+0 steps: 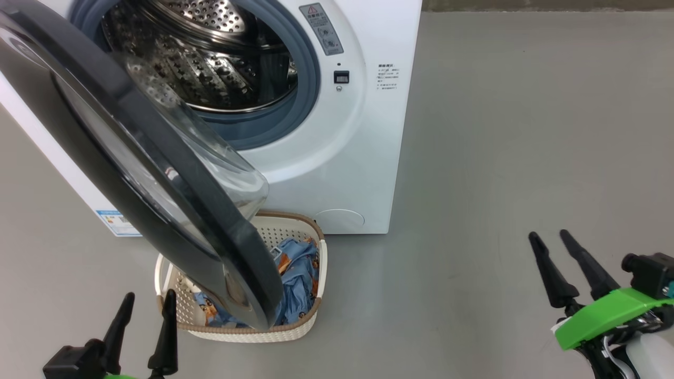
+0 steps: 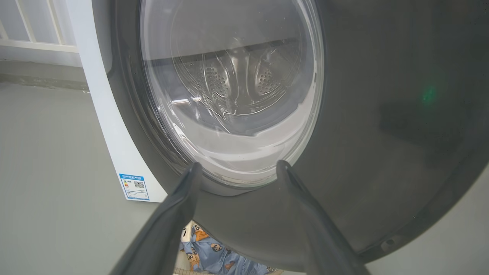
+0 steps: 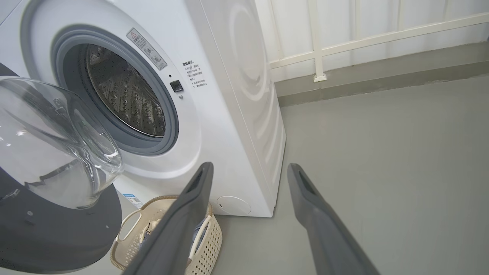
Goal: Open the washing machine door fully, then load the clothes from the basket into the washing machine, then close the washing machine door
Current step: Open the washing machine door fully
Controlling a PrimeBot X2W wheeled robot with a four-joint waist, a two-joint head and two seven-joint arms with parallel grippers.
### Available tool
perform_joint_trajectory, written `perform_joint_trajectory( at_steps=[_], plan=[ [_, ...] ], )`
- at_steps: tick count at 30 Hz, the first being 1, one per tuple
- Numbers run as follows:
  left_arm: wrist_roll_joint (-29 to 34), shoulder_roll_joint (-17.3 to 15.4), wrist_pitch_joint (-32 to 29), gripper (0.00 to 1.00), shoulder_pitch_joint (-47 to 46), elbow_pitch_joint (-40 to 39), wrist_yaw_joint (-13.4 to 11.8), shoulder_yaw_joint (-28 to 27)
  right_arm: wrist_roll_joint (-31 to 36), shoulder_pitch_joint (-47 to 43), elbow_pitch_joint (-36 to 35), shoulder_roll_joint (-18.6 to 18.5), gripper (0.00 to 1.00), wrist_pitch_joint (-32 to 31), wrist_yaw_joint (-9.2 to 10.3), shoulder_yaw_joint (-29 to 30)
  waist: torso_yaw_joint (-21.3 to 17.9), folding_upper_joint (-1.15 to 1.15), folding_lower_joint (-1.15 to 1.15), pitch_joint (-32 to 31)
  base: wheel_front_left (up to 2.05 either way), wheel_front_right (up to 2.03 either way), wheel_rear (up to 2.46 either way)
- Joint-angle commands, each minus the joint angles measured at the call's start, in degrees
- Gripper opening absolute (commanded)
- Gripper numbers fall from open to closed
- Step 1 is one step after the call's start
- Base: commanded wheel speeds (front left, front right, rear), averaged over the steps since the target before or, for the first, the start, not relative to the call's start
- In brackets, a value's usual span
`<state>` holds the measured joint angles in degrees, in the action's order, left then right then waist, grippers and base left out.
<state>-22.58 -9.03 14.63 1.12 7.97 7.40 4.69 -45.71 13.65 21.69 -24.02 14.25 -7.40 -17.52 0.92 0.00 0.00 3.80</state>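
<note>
The white washing machine (image 1: pixel 363 131) stands ahead with its steel drum (image 1: pixel 210 58) exposed. Its black-rimmed door (image 1: pixel 131 173) hangs partly open, swung out over the basket (image 1: pixel 295 329), and the clear glass bowl (image 3: pixel 53 145) bulges toward the drum. Blue bear-print clothes (image 1: pixel 300 273) lie in the basket, partly hidden by the door. My left gripper (image 1: pixel 147 300) is open at the lower left, just left of the basket, facing the door's outer face (image 2: pixel 382 114). My right gripper (image 1: pixel 553 237) is open over bare floor at the lower right.
Grey floor (image 1: pixel 526 131) spreads to the right of the washing machine. A white railing (image 3: pixel 363 38) and a low kerb run behind the machine. A blue label (image 2: pixel 133 187) marks the machine's lower left corner.
</note>
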Motion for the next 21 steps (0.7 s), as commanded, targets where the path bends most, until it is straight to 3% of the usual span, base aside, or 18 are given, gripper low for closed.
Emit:
perform_joint_trajectory(
  at_steps=[1,9,21],
  plan=[
    [0.0,-1.0,0.4,1.00,-2.0,-1.5,0.1,-2.2,3.0,-1.8,-2.0,0.3,1.00,0.7,-0.09,1.9,0.1,0.00,0.00,0.1,0.00,0.00,0.00],
    [0.0,-1.1,0.4,1.00,-2.2,-1.7,0.1,-2.2,13.2,-5.9,-5.5,5.3,1.00,0.7,-0.09,9.8,0.4,0.00,0.00,0.2,0.00,0.00,0.00],
    [-0.3,-0.7,0.4,1.00,-2.2,-1.2,0.1,-2.0,19.2,-8.5,-5.5,7.8,1.00,0.7,-0.09,12.2,1.0,0.00,0.00,0.2,0.00,0.00,0.00]
  ],
)
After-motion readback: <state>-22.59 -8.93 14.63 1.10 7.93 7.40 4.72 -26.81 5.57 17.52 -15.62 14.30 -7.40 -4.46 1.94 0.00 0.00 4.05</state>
